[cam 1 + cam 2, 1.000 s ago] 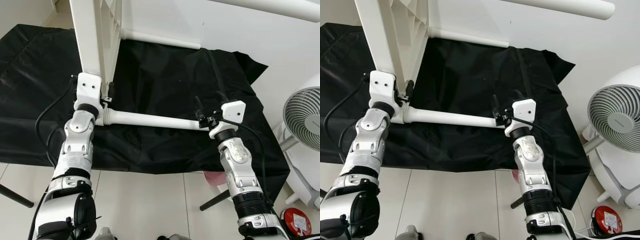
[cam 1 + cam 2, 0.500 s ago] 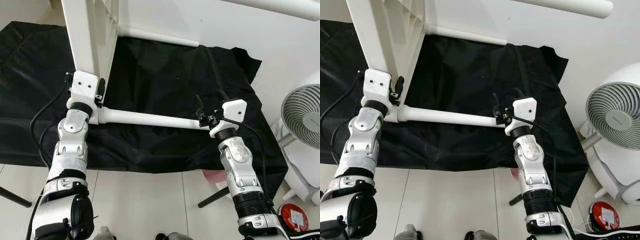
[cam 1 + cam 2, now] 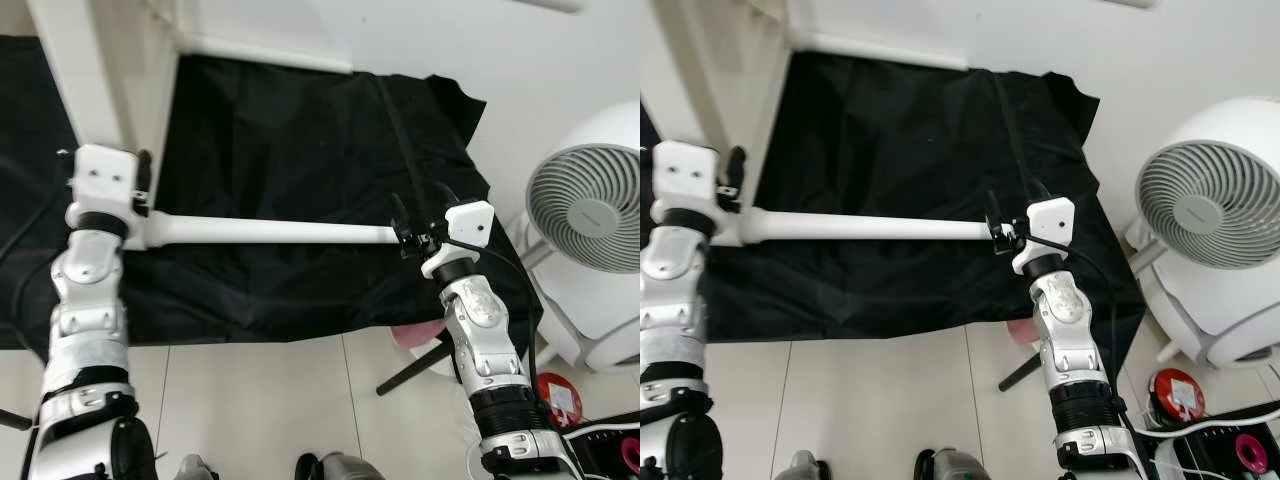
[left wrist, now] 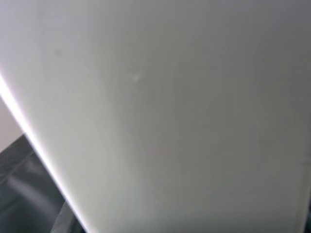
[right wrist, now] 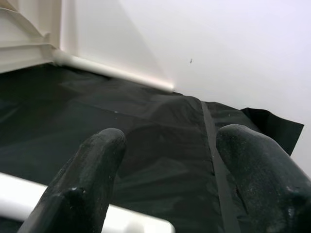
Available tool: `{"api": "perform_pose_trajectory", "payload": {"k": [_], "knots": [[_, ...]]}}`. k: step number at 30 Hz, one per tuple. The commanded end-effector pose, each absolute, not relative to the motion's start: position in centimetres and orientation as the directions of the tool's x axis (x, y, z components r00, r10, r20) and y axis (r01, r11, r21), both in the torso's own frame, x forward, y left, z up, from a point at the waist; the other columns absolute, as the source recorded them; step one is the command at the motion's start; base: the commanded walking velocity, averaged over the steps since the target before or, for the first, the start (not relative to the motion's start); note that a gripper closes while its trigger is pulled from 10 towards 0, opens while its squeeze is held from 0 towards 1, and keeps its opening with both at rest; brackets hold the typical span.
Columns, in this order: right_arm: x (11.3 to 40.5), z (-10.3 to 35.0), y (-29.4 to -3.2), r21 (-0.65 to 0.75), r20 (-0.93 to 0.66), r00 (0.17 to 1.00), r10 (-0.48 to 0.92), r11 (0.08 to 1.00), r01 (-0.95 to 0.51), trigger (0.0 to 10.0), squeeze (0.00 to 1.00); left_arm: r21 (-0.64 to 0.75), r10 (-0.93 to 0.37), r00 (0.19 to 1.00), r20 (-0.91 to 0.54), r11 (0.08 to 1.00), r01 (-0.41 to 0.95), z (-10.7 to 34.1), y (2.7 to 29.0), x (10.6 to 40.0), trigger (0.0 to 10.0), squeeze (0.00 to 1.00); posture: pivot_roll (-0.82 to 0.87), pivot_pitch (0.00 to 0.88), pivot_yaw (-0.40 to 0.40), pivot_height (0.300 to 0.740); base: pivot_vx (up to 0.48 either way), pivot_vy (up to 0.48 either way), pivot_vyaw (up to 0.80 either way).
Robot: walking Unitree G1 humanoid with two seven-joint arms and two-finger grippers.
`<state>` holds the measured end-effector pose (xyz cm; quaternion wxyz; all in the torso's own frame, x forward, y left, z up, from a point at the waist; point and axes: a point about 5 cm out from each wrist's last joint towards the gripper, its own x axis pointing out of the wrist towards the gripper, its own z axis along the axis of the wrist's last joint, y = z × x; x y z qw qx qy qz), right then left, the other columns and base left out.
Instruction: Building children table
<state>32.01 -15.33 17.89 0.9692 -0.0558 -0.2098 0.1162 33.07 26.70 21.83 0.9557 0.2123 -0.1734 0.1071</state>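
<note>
- White table leg [image 3: 270, 231], a round tube, stretched level between the two grippers above the black sheet [image 3: 300, 140] spread over a table.
- No container among the things visible; nothing resting inside anything.
- Right gripper [image 3: 418, 224] at the leg's free end, fingers parted with the tube end lying between them; contact with the tube cannot be told.
- From the right wrist: two black fingertips [image 5: 87, 170] wide apart, tube end low between them, black sheet beyond, and farther off a second white tube [image 5: 112, 73] along the wall.
- Left gripper [image 3: 140, 185] at the opposite end of the leg, where the tube meets the white table frame [image 3: 90, 70]; fingers hidden behind the wrist housing, so grip state cannot be told.
- From the left wrist: a pale white surface pressed very close, with a dark sliver of sheet at one corner; no fingers made out.
- White round fan [image 3: 1210, 210] standing off the sheet on the robot's right, with a red disc [image 3: 1176, 392] on the floor near its base.
- Pale tiled floor [image 3: 260, 400] in front of the sheet.
</note>
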Motion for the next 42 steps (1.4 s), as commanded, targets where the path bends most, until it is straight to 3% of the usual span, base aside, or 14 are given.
{"api": "perform_pose_trajectory", "payload": {"k": [1,12,15,16,17,19,20,21,26,28,29,36,37,42], "knots": [[32.1,17.6,-15.5,-0.164,0.376,0.89,0.258,0.964,-0.21,10.0,0.0,0.266,0.299,0.714,0.633,0.782,-0.563,26.3,30.1,30.4,0.0,0.0,0.01,0.119,-0.13,0.74,0.0,0.0,0.0],[32.3,17.7,-15.4,-0.169,0.373,0.888,0.268,0.961,-0.219,10.0,0.0,0.444,0.097,0.819,0.565,0.801,-0.401,27.7,33.8,29.4,2.0,0.0,0.04,0.138,-0.125,0.74,0.0,0.0,0.0],[32.3,17.6,-15.3,-0.168,0.373,0.888,0.27,0.96,-0.222,10.0,0.0,0.478,0.063,0.84,0.538,0.799,-0.366,27.8,34.1,29.4,0.4,0.0,0.04,0.14,-0.124,0.74,0.0,0.0,0.0],[32.3,17.6,-15.2,-0.168,0.373,0.887,0.271,0.96,-0.223,10.0,0.0,0.491,0.057,0.846,0.53,0.793,-0.361,27.8,34.4,29.3,2.4,0.0,0.04,0.14,-0.125,0.74,0.0,0.0,0.0],[32.3,17.6,-15.2,-0.169,0.372,0.887,0.272,0.96,-0.224,10.0,0.0,0.484,0.053,0.847,0.529,0.801,-0.353,27.8,34.6,29.3,0.0,0.0,0.04,0.14,-0.125,0.74,0.0,0.0,0.0],[32.3,17.6,-15.2,-0.169,0.372,0.887,0.274,0.959,-0.225,10.0,0.0,0.498,0.039,0.859,0.51,0.801,-0.332,27.7,34.7,29.4,0.0,0.0,0.04,0.141,-0.127,0.74,0.0,0.0,0.0],[32.4,17.6,-15.2,-0.169,0.372,0.887,0.275,0.959,-0.226,10.0,0.0,0.528,0.028,0.873,0.487,0.787,-0.319,27.6,34.7,29.6,2.1,0.0,0.05,0.142,-0.128,0.74,0.0,0.0,0.0],[32.4,17.7,-15.2,-0.17,0.372,0.886,0.276,0.959,-0.228,10.0,0.0,0.52,0.025,0.878,0.477,0.798,-0.306,27.4,34.8,29.7,10.0,0.0,0.05,0.142,-0.128,0.74,0.0,0.0,0.0],[32.4,17.7,-15.2,-0.169,0.373,0.886,0.277,0.959,-0.228,10.0,0.0,0.509,0.0,0.883,0.469,0.817,-0.271,26.7,34.0,29.9,10.0,0.0,0.05,0.14,-0.129,0.74,0.0,0.0,0.0],[32.5,17.7,-15.1,-0.169,0.374,0.885,0.278,0.958,-0.229,10.0,0.0,0.486,-0.027,0.888,0.459,0.844,-0.226,25.9,33.0,30.2,10.0,0.24,0.04,0.138,-0.128,0.74,0.0,0.0,0.0],[32.5,17.7,-15.1,-0.169,0.374,0.885,0.279,0.958,-0.23,10.0,0.0,0.484,-0.039,0.89,0.455,0.849,-0.21,25.6,32.6,30.3,10.0,1.0,0.04,0.138,-0.128,0.74,0.0,0.0,0.0],[32.5,17.7,-14.9,-0.171,0.373,0.883,0.285,0.956,-0.237,10.0,0.0,0.509,-0.09,0.902,0.423,0.847,-0.154,24.8,31.5,30.6,10.0,1.0,0.04,0.139,-0.132,0.74,0.0,0.0,0.0],[32.5,17.7,-14.9,-0.17,0.373,0.883,0.286,0.956,-0.238,10.0,0.0,0.524,-0.099,0.903,0.419,0.838,-0.151,24.8,31.4,30.6,10.0,0.0,0.04,0.139,-0.131,0.74,0.0,0.0,0.0],[32.4,17.6,-15.0,-0.17,0.372,0.883,0.285,0.956,-0.237,10.0,0.0,0.554,-0.088,0.914,0.396,0.817,-0.161,24.8,31.1,30.4,10.0,0.0,0.04,0.135,-0.126,0.74,0.0,0.0,0.0]]}}
